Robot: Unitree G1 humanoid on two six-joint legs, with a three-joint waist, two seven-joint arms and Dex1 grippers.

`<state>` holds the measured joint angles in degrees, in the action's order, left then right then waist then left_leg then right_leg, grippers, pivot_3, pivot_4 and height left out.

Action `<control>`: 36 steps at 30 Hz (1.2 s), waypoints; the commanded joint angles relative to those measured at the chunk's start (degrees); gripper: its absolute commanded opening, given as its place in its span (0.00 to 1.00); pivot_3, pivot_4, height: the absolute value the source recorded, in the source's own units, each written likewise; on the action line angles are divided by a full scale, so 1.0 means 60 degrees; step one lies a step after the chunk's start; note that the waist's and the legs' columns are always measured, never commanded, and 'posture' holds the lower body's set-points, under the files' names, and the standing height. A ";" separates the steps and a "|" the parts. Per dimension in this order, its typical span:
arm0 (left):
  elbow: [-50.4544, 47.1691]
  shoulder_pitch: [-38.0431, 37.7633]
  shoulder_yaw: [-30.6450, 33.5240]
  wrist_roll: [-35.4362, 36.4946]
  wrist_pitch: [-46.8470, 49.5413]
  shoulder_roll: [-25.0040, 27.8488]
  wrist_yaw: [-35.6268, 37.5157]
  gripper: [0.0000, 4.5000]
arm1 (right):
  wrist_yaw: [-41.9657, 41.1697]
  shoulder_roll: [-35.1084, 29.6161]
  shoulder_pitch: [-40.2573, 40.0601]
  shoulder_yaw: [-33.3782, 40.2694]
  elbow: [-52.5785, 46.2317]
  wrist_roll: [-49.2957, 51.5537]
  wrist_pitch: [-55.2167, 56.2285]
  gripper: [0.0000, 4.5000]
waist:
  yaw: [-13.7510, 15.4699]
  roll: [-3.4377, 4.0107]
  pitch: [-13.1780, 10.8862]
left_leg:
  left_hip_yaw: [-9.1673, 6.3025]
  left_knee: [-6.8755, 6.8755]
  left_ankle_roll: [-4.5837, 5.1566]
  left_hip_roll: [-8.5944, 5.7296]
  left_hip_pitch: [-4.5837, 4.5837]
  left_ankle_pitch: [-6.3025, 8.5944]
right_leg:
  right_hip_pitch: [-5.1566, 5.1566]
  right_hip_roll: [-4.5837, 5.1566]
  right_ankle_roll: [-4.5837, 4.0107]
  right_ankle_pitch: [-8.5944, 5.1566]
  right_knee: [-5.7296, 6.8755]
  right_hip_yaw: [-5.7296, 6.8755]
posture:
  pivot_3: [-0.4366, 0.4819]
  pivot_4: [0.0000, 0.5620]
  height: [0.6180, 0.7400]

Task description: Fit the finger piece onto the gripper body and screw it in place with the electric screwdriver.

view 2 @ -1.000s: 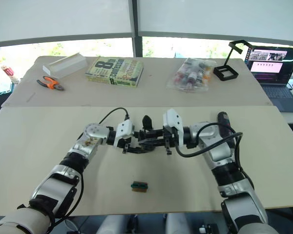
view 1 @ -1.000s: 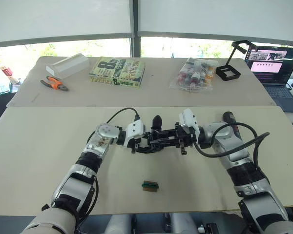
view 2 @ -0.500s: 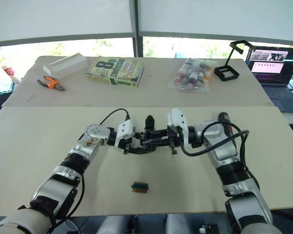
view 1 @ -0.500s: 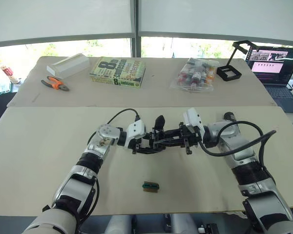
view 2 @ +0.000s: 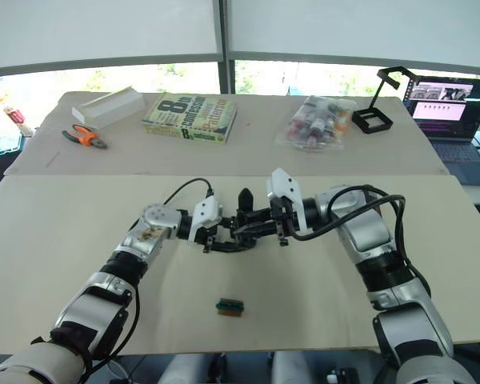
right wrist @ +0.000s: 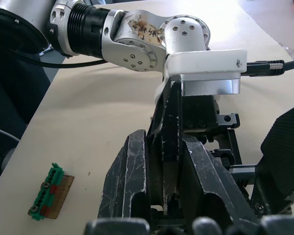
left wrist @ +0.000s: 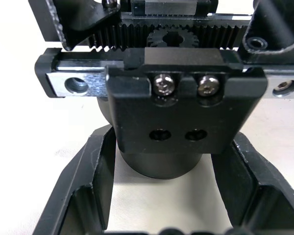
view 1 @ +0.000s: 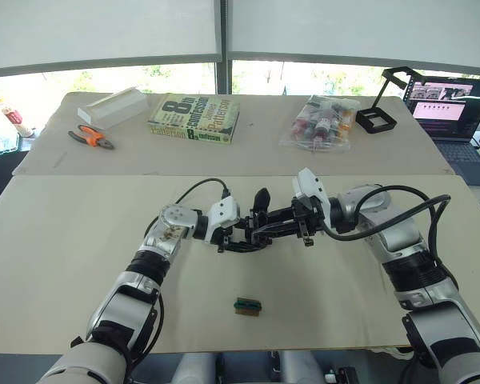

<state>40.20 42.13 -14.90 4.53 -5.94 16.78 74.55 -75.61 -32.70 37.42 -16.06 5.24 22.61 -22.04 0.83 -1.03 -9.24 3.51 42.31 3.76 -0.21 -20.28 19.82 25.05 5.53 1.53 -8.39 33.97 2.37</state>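
Note:
At mid-table my left gripper point(view 1: 240, 238) is shut on the round base of the gripper body point(view 1: 256, 228), whose one upright pointed finger point(view 1: 261, 198) stands up. In the left wrist view the gripper body point(left wrist: 166, 112) shows its toothed rack, a gear and a black block with two screws. My right gripper point(view 1: 278, 225) comes in from the right and is shut on the finger piece point(right wrist: 170, 127), a thin flat black piece held edge-on against the body's top. The electric screwdriver is hidden.
A small green block point(view 1: 246, 306) lies nearer the front edge. On the far table lie orange pliers point(view 1: 89, 137), a white box point(view 1: 112, 106), a book point(view 1: 194, 119), a bag of bottles point(view 1: 320, 122), a black stand point(view 1: 376, 116) and a laptop point(view 1: 452, 112).
My right forearm has lifted and swung, and its gripper has shifted slightly left while staying at the gripper body. The left arm has held still.

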 commanded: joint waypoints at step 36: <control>-0.0559 0.0129 -0.0017 0.0107 -0.0107 -0.0036 0.0506 0.51 | 0.0599 -0.0497 -0.1530 0.1220 -0.1981 0.0616 -0.0200 0.62 | -0.0019 0.0024 0.0023 | 0.0001 -0.0004 -0.0062 -0.0012 -0.0121 -0.0034 | 0.0107 -0.0001 0.0007 -0.0004 -0.0027 0.0004 | 0.48 0.27 1.00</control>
<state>38.66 42.17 -14.96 4.50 -6.05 17.00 77.00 -71.12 -34.25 28.22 -11.60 -3.70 24.63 -23.54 0.72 -0.89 -9.10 3.52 42.30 3.39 -0.30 -21.16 19.61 25.87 5.52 1.58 -8.41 33.81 2.41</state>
